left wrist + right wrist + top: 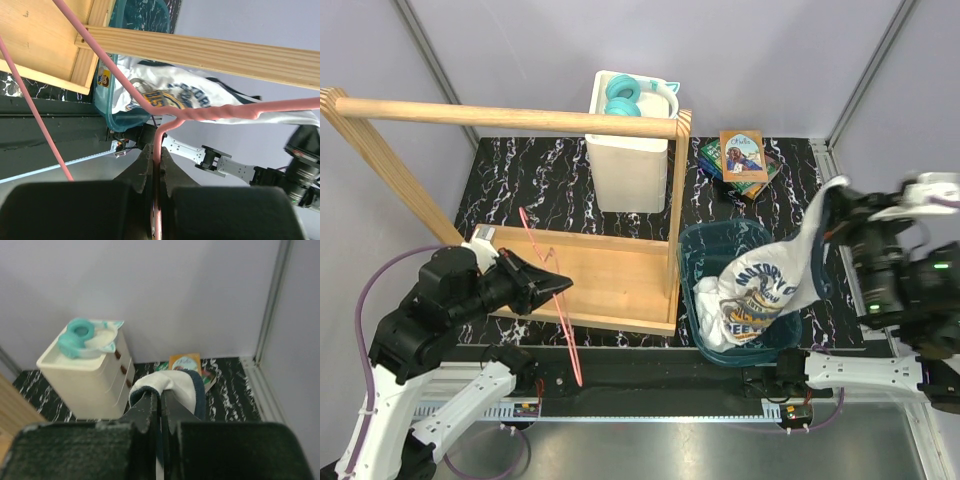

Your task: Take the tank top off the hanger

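**Overhead and wrist views.** Your left fingers (pixel 142 170) are clenched on the wire of the hanger (pixel 225 111), just beside its twisted neck. The hanger is bare and held tilted over the base of the wooden rack (pixel 620 275), with its lower end reaching past the near edge of the surface (pixel 510 170). Your right fingers (pixel 146 412) are pinched on a navy-trimmed strap of the tank top (pixel 765 285), held high above the right edge of the surface. The shirt hangs from that grip, print showing, with its lower part bunched inside the teal basket (pixel 705 250) by the near right corner. The tank top is wholly off the hanger and well apart from it. At the far edge stands a white drawer unit (pixel 630 170) carrying teal headphones (pixel 623 97). Books (pixel 743 155) lie toward the far right corner.
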